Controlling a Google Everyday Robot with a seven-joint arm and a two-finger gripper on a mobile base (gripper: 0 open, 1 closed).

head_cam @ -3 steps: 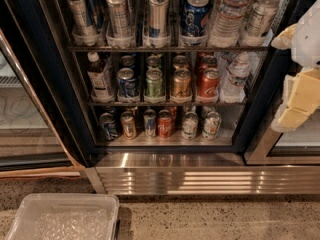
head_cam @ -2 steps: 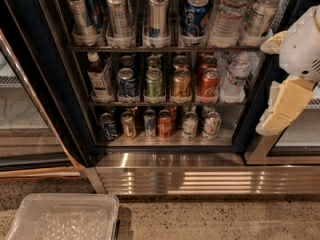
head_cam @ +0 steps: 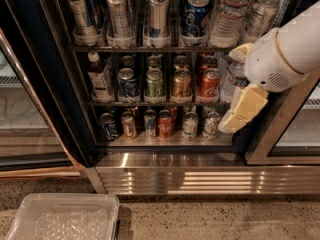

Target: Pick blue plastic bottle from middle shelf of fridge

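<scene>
A plastic bottle (head_cam: 100,75), with a white cap, dark contents and a pale label, stands upright at the left end of the middle shelf (head_cam: 165,103) of the fridge (head_cam: 75,134). Blue, green, gold and red cans stand to its right on that shelf. My gripper (head_cam: 234,118), pale yellow under the white arm (head_cam: 285,49), hangs in front of the fridge's right side at the height of the middle and lower shelves. It is far to the right of the bottle and touches nothing.
A clear ridged water bottle (head_cam: 229,81) stands at the middle shelf's right end, partly behind my arm. Tall silver cans (head_cam: 159,11) fill the upper rack and short cans (head_cam: 165,123) the bottom one. The ribbed steel base plate (head_cam: 200,180) lies below. A clear plastic bin (head_cam: 65,219) sits on the floor at lower left.
My arm and gripper have moved left from the right edge, and now stand in front of the fridge's right side. The bottle and cans have not moved.
</scene>
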